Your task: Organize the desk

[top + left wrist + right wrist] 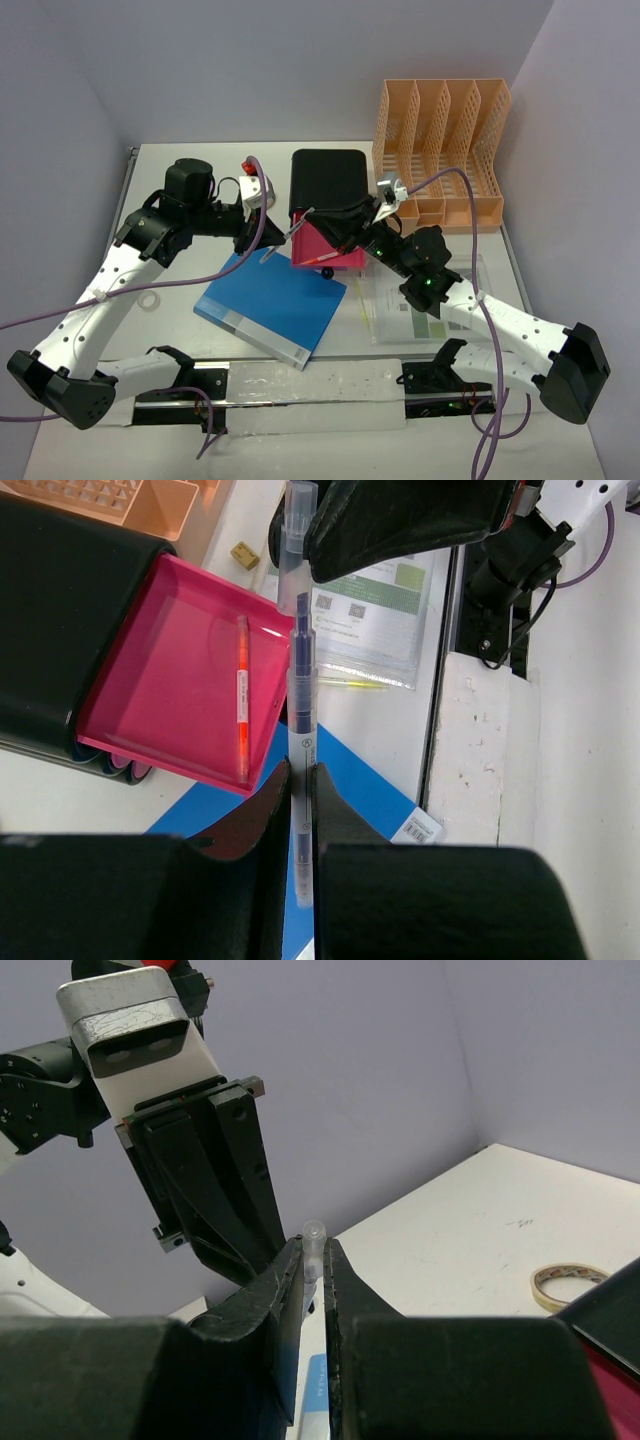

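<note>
Left gripper (300,805) is pinching the near end of a translucent plastic pen with a dark blue core (301,680), jaws almost closed, hiding part of the barrel. Right gripper (312,1275) is clamping its capped end. The left wrist view is most fully showing the open pink drawer (170,680). The flat white desk (180,330) is filling the overhead frame's middle.

drawer (170,680) is pink, marker (241,710) orange, folder (270,300) blue, rack (440,130) peach, desk (180,325) white, pen (301,710) translucent.
</note>
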You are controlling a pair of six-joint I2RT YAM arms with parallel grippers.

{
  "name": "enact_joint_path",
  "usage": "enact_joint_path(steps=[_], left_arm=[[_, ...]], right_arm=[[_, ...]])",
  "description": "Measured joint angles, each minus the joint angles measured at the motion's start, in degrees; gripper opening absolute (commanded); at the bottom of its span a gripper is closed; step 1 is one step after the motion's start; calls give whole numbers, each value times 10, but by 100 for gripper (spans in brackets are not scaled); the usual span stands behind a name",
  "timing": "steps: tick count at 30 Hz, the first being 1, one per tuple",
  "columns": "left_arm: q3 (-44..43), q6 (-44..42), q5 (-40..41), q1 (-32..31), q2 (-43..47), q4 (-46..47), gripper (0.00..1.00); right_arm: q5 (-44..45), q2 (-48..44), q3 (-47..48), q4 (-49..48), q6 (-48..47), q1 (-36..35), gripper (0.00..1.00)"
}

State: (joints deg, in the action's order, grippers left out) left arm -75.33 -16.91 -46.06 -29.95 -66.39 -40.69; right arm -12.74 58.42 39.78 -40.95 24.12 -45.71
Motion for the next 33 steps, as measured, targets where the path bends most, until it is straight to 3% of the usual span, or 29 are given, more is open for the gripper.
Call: enact_joint_path(steps=[21, 33], left_arm=[[0, 3, 9, 0, 0, 2, 0], [0, 9, 24, 0, 0, 3, 0]], right_arm=[[-6, 10, 0, -2, 10, 0, 1], [-14, 36, 0, -19, 20, 0, 35]])
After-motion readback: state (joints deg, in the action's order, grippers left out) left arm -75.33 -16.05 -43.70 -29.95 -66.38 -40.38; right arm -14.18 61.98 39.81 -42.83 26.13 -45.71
